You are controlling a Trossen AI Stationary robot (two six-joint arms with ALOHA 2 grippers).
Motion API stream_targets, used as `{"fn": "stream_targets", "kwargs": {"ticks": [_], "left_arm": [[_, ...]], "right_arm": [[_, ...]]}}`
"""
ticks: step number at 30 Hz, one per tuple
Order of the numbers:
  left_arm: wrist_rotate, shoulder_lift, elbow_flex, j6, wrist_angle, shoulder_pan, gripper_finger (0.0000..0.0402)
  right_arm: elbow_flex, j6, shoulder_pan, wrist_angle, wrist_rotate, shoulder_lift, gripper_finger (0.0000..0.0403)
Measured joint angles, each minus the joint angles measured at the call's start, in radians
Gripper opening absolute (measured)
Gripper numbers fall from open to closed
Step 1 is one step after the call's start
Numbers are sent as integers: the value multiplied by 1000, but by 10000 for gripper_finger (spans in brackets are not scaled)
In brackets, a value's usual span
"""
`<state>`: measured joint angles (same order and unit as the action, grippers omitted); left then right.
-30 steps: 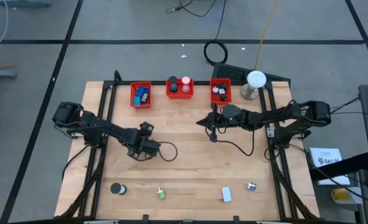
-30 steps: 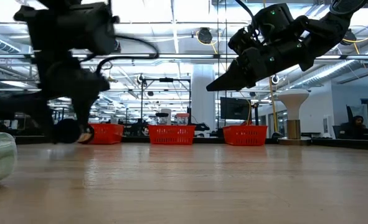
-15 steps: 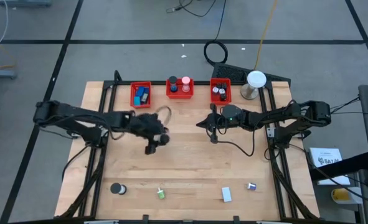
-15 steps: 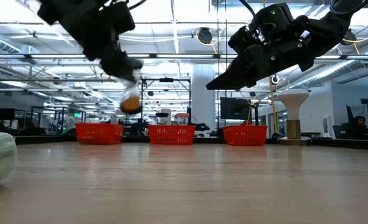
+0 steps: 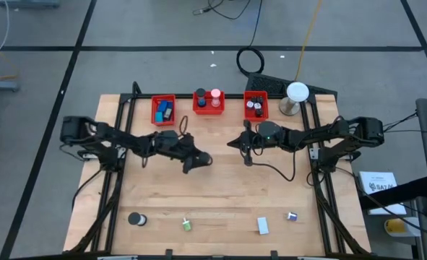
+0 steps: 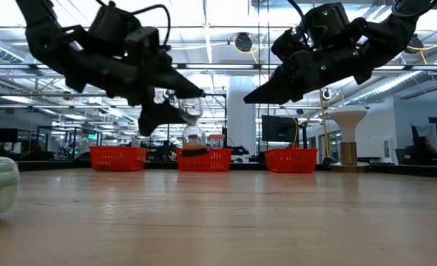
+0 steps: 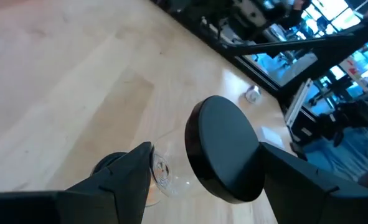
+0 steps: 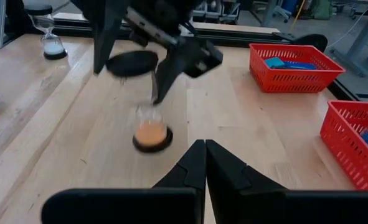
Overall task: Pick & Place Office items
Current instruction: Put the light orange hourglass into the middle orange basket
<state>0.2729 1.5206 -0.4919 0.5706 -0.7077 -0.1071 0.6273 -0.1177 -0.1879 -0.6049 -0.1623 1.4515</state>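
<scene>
One hourglass (image 8: 151, 102) with black round caps, clear glass and orange sand is held by the left gripper (image 5: 196, 160) above bare plank tabletop (image 5: 220, 195), well before the middle red mesh bin (image 5: 207, 105). Beside it, the right gripper (image 5: 231, 142) is kept closed, empty.

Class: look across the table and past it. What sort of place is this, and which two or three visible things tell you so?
Probably a robotics lab in a large open hall. A wooden table stands on a grey tiled floor, two dark arms are mounted at its sides, and the low view shows ceiling strip lights and monitors behind three red bins.
</scene>
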Motion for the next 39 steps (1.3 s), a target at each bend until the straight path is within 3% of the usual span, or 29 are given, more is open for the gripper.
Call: {"fn": "stream_targets", "kwargs": {"ticks": [12,29,39], "left_arm": [[14,145,-71,94,-1,-55,258],[-38,144,-71,122,40,-66,276],[-38,133,-71,-2,56,-66,293]], "right_arm": [[0,1,1,5,0,0,0],[0,0,1,2,0,0,0],[0,0,1,3,0,0,0]]}}
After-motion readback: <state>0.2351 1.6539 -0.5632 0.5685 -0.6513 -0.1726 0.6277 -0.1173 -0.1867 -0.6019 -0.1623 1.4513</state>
